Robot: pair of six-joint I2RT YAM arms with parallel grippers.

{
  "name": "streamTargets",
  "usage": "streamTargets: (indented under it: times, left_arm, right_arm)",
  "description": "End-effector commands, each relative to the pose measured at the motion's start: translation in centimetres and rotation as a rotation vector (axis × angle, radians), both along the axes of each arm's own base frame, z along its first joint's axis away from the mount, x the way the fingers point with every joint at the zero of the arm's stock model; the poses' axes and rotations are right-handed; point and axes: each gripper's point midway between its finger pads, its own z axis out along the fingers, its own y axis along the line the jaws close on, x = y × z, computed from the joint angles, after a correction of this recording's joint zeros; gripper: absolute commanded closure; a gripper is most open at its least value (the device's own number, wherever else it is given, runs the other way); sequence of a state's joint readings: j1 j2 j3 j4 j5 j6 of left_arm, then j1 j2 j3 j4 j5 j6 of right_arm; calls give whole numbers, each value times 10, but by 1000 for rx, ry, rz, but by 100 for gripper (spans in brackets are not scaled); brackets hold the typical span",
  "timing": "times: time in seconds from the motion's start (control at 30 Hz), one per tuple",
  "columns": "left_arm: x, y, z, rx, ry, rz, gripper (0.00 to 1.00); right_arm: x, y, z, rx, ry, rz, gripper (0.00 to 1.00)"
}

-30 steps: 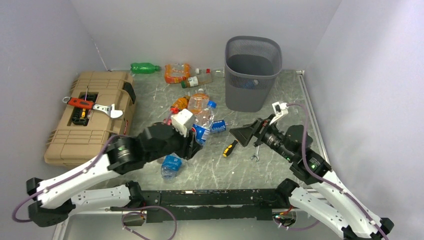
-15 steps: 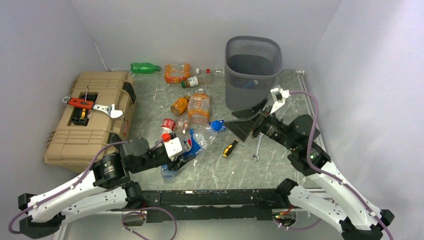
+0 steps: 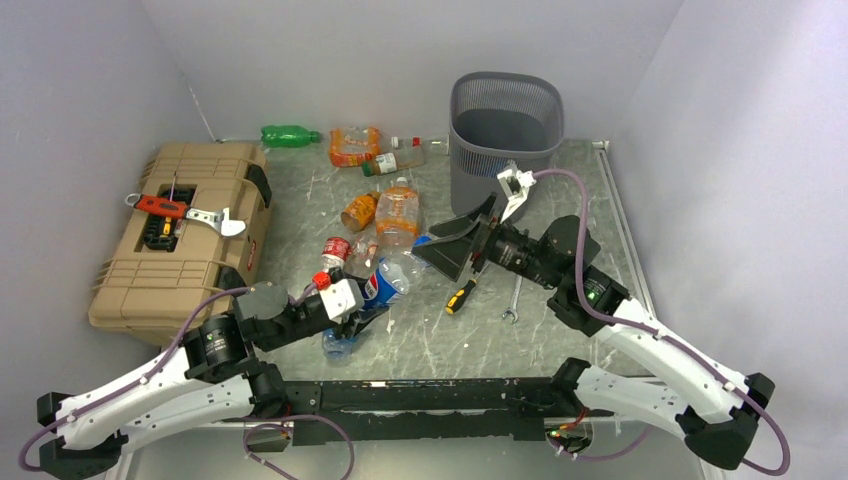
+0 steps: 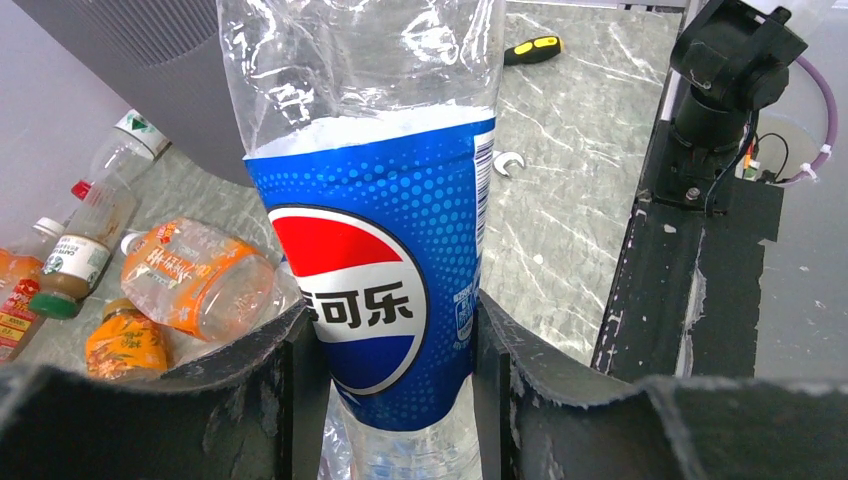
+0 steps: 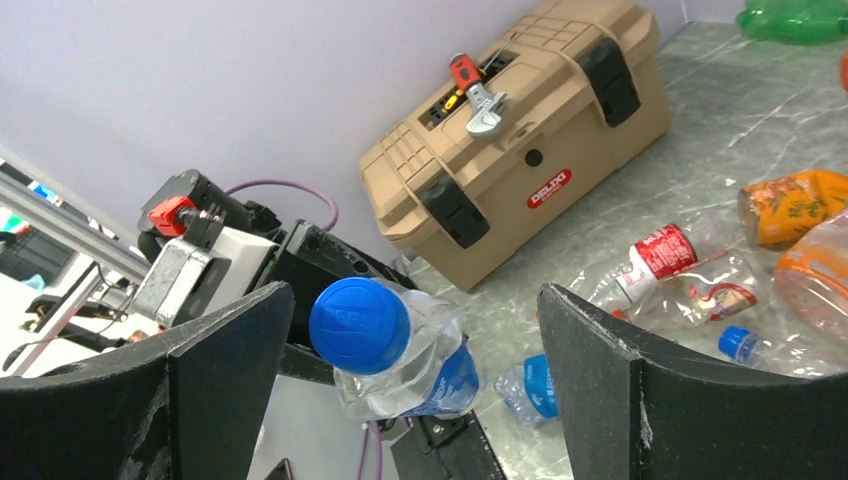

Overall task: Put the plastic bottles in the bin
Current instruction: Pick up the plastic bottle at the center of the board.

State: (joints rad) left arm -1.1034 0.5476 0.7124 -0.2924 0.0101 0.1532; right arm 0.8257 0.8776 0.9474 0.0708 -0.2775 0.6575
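Observation:
My left gripper (image 3: 368,305) is shut on a crushed clear Pepsi bottle (image 3: 388,283) with a blue label, held above the table with its blue cap pointing at the right arm. In the left wrist view the bottle (image 4: 380,270) sits squeezed between both fingers (image 4: 300,390). My right gripper (image 3: 447,250) is open. In the right wrist view its jaws stand wide on either side of the bottle's cap (image 5: 360,325) without touching it. The dark grey mesh bin (image 3: 505,140) stands at the back, right of centre. Several other bottles lie loose on the table: green (image 3: 290,135), orange (image 3: 398,210), red-labelled (image 3: 335,250), blue-labelled (image 3: 343,340).
A tan toolbox (image 3: 180,230) with a red-handled wrench on its lid fills the left side. A black-and-yellow screwdriver (image 3: 460,296) and a small spanner (image 3: 512,300) lie under the right arm. An orange pack (image 3: 355,145) and a brown bottle (image 3: 395,160) lie by the back wall.
My left gripper drew back toward the near left with the Pepsi bottle in it. My right gripper swung left from the bin's foot and now brackets the bottle's cap.

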Motion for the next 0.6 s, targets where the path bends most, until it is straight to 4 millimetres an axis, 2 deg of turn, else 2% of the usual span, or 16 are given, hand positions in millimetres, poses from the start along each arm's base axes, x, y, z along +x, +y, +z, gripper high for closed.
streamTargets:
  times: [0.0, 0.1, 0.3, 0.4, 0.47, 0.57]
  left_arm:
    - [2, -3, 21, -65, -32, 5, 72]
    - [2, -3, 21, -68, -29, 6, 72]
    - [3, -5, 19, -60, -18, 8, 73]
    - [3, -6, 17, -57, -14, 7, 73]
    - [3, -5, 17, -56, -15, 8, 73]
    - [2, -4, 18, -59, -15, 8, 73]
  right_arm:
    - [-10, -1, 34, 85, -97, -2, 2]
    - [-8, 3, 29, 47, -88, -9, 4]
    - [-2, 19, 15, -10, -38, -18, 20]
    - [1, 20, 13, -4, -28, -35, 33]
    - [2, 20, 12, 0, -25, -43, 47]
    - [2, 20, 13, 0, -20, -42, 60]
